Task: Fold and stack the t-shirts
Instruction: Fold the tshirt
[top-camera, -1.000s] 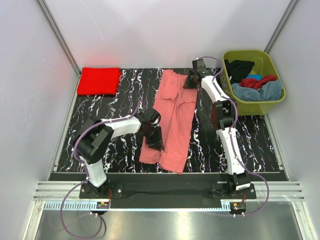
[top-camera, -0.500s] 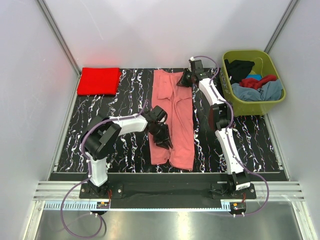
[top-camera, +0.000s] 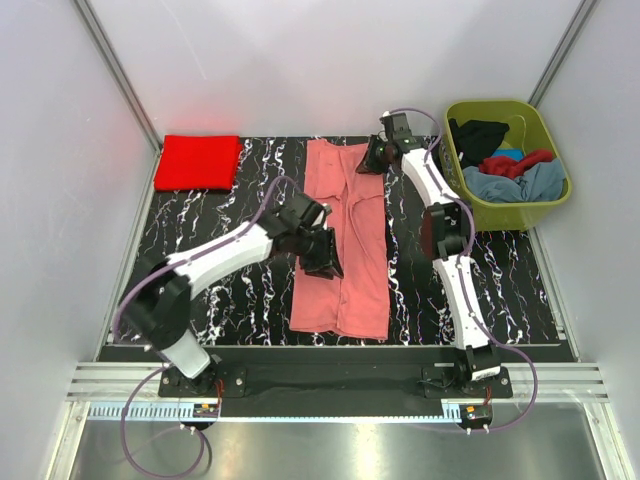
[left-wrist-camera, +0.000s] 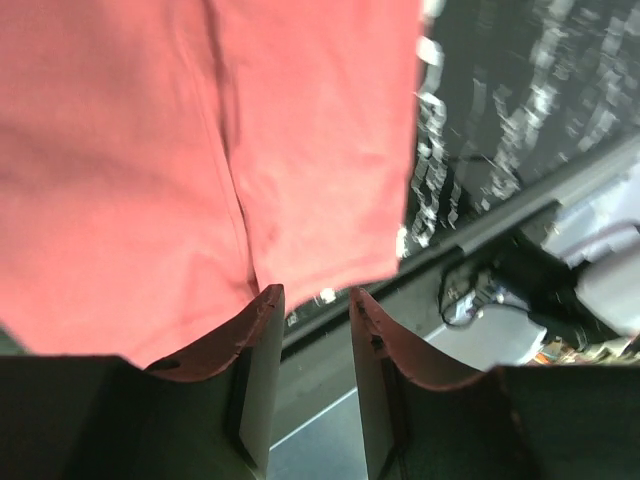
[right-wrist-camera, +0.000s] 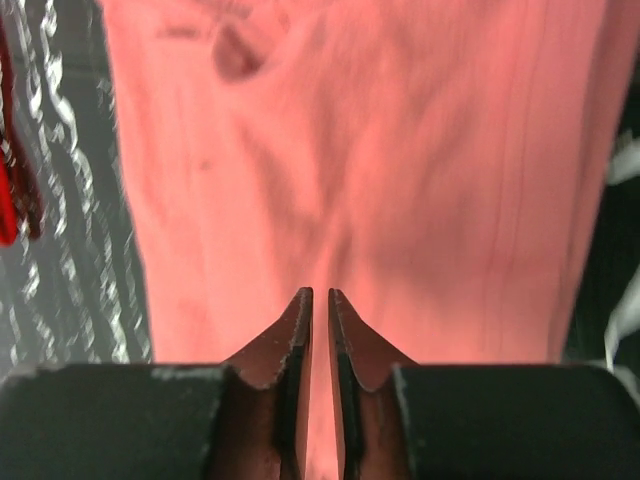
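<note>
From above, the salmon pink t-shirt (top-camera: 345, 235) lies as a long narrow strip down the middle of the worktop (top-camera: 500, 280), running from the far edge almost to the near edge. The left end effector (top-camera: 325, 262) hangs over its left border and the right end effector (top-camera: 368, 160) sits at its far right corner. The lengthwise fold looks done, so the crosswise fold is probably next: pinch both corners of one end, lift just enough to clear the cloth, and lay edge on edge (smooth the wrinkles mid-strip first). A folded red t-shirt (top-camera: 197, 161) sits in the far left corner, the likely stack. More t-shirts (top-camera: 510, 175) fill the green tub (top-camera: 505, 212) at the far right corner. The left wrist view shows the fingers apart with nothing between them, above the pink hem near the near edge. In the right wrist view the fingers are almost together over pink cloth, and I cannot tell if any is pinched. The worktop is black with white marbling, closed in by plain white walls with metal rails.
</note>
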